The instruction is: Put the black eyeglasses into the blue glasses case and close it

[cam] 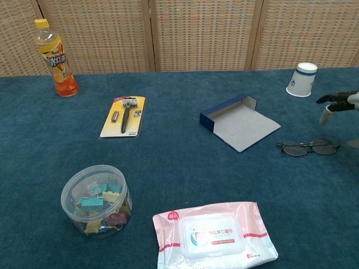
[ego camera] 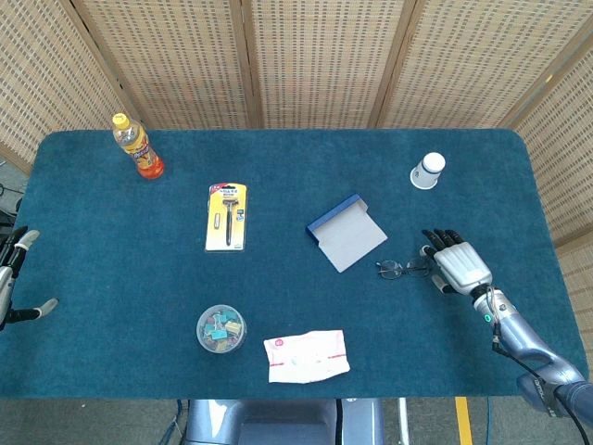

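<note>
**Right hand open beside the glasses**

The right hand (ego camera: 459, 267) is palm down at the counter (ego camera: 111, 232) top, fingers spread, holding nothing. The black glasses (ego camera: 398, 270) lie flat just beside its fingertips, apart from them. The blue case (ego camera: 345, 234) lies open nearby. The left hand (ego camera: 13, 278) shows at the counter's edge; its state is unclear. The wipes pack (cam: 216, 235) carries Chinese print, too small to read.
</note>
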Available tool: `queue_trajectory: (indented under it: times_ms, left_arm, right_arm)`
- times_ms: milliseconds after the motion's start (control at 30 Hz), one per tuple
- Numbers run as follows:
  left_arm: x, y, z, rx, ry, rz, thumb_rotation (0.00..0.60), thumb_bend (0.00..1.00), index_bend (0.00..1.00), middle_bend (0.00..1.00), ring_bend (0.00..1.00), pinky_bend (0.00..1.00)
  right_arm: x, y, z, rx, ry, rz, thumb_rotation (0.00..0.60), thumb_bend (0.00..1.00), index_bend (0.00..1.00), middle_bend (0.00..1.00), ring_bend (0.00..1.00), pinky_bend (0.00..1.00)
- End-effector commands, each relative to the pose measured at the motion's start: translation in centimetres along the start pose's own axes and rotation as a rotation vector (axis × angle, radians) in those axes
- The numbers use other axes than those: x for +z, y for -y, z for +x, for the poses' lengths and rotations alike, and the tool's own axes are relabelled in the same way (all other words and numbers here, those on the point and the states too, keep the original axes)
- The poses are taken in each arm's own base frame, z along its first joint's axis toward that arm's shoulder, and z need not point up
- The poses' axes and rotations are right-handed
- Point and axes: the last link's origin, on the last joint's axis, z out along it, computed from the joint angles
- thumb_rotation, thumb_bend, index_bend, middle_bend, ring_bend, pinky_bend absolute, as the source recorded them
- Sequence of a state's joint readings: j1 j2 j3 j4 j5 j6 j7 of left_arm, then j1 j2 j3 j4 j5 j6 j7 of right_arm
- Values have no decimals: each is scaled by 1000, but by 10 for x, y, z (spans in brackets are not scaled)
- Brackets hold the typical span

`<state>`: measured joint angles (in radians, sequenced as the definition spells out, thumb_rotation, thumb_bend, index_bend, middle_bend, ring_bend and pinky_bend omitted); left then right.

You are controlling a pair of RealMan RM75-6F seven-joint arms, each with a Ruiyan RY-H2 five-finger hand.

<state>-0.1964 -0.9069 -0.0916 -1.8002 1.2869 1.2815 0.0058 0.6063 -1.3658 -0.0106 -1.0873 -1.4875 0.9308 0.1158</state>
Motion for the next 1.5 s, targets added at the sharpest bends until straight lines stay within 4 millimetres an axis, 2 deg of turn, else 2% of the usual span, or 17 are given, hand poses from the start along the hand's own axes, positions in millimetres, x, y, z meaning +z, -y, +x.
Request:
queue_trajectory:
  times_ms: [33, 133, 400, 500, 1100, 1500]
  left_arm:
    - [0, 0, 0, 0, 0, 0, 600, 0, 0, 0, 0, 0]
    - [0, 1, 0, -2, 0, 4, 600, 0, 0, 0, 0, 0]
    - [0, 3, 1, -7, 1, 11, 600, 0, 0, 0, 0, 0]
    - [1, 3, 1, -7, 1, 13, 600, 0, 0, 0, 0, 0]
    - [1, 3, 0, -3, 7, 16, 600, 0, 0, 0, 0, 0]
    - [1, 4, -1, -5, 12, 19, 600, 0, 0, 0, 0, 0]
  right_arm:
    - [5, 8, 2, 63, -65, 34, 600, 158, 235, 0, 0, 91]
    - [11, 12, -2, 54, -69, 45, 600, 187, 269, 2, 0, 91]
    - [28, 19, -12, 19, -56, 54, 600, 423, 364, 32, 0, 91]
    - [32, 21, -12, 15, -55, 59, 600, 459, 365, 40, 0, 91]
    - [36, 28, -23, -70, -45, 100, 600, 466, 366, 50, 0, 91]
    - [40, 31, -31, -104, -62, 117, 600, 466, 444, 77, 0, 91]
